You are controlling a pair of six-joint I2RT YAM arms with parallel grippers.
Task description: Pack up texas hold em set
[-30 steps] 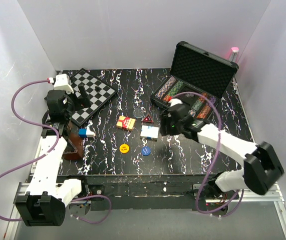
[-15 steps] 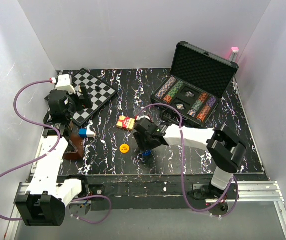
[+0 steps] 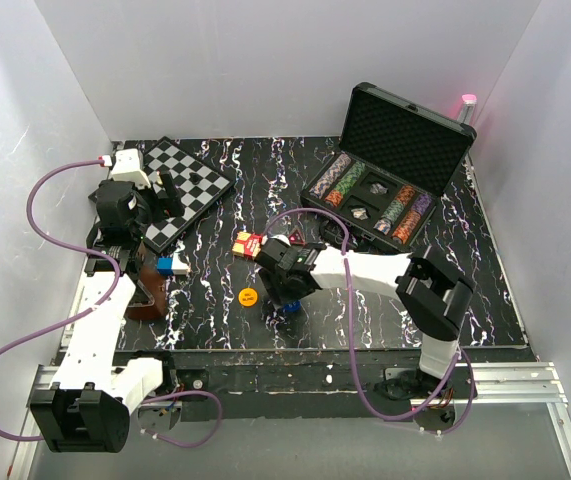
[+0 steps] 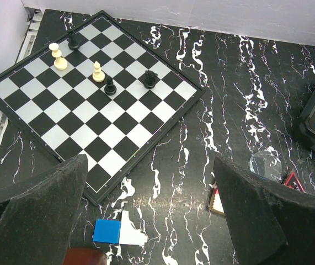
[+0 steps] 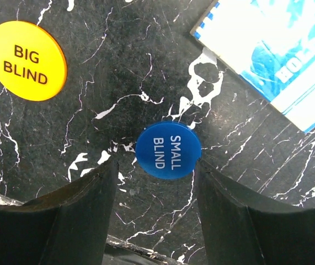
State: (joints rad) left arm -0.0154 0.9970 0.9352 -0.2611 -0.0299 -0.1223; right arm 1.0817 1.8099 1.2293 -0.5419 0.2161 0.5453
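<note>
On my black marbled table [image 3: 225, 190] the briefcase [image 3: 408, 132] stands open at two o'clock, with rows of poker chips [image 3: 341, 180] flanking its middle pockets. The right gripper [image 5: 156, 168], beside the case a second ago, has swung to six o'clock, its jaws apart astride the blue disc [image 5: 167, 149], with the yellow disc [image 5: 27, 60] at ten o'clock of it. The left gripper [image 4: 151, 187] hangs wide open at nine o'clock, by the chessboard [image 4: 91, 105].

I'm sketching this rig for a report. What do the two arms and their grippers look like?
The left arm and right arm are both built from white shell links between chunky black joint housings. A thin purple cable loops loosely along each arm. The left gripper and right gripper each have two broad, matt black fingers with a grainy surface. No markings can be made out on them.
</note>
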